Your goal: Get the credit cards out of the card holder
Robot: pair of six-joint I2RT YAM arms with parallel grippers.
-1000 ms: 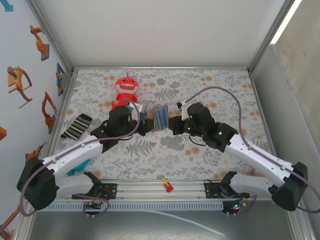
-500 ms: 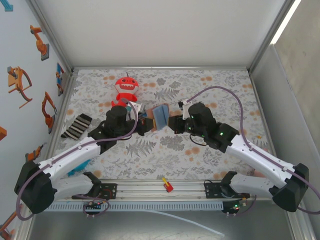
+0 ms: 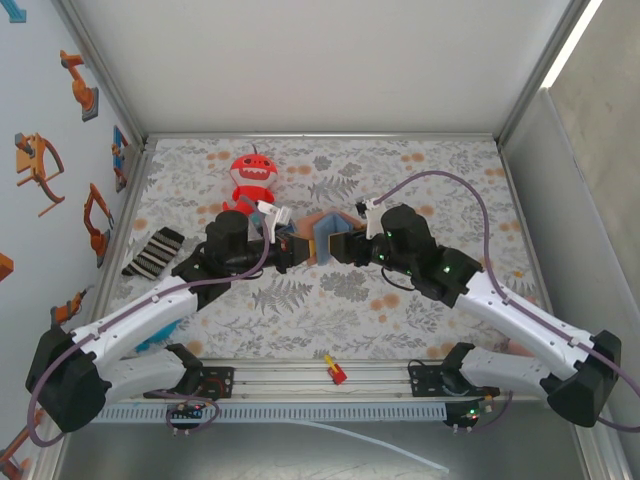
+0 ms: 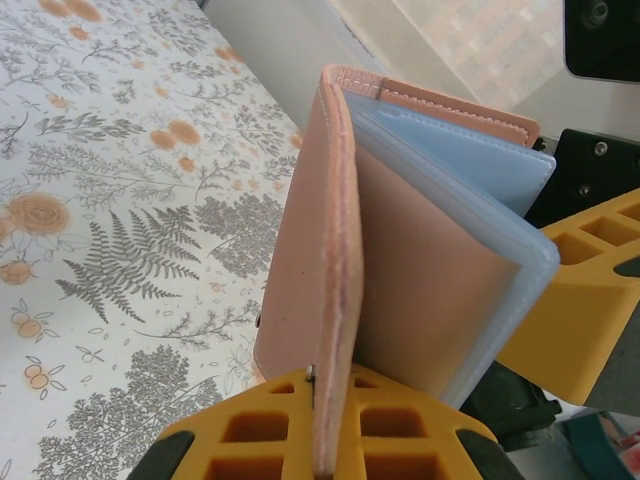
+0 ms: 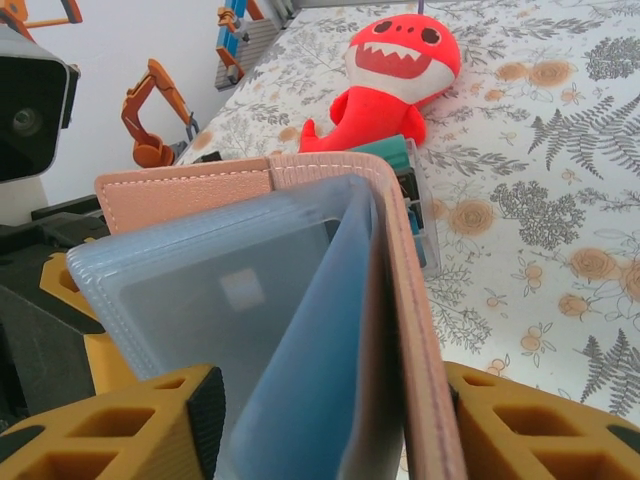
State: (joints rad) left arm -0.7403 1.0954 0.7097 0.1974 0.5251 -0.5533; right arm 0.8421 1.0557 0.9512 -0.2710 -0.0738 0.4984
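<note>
The card holder [image 3: 322,232] hangs above the table between both grippers, spread open, tan-pink outside with pale blue-grey sleeves [image 4: 470,200] fanned inside. My left gripper [image 4: 330,385] [image 3: 289,250] is shut on the edge of one cover [image 4: 335,250]. My right gripper [image 5: 330,400] [image 3: 346,245] stands open, with the other cover [image 5: 415,330] and several sleeves between its yellow fingers [image 5: 140,420]. That cover leans against the right-hand finger. A pale square [image 5: 243,288] shows faintly through one sleeve. The credit cards themselves I cannot make out.
A red plush toy [image 3: 255,180] sits just behind the grippers, with a blue-and-teal block bundle [image 5: 412,170] in front of it. A striped sock [image 3: 153,251] lies at the left. A small red-and-yellow object [image 3: 334,370] rests on the front rail.
The right gripper's jaws have spread apart around the holder. The holder has shifted slightly back and stands more opened up. The left gripper keeps its grip.
</note>
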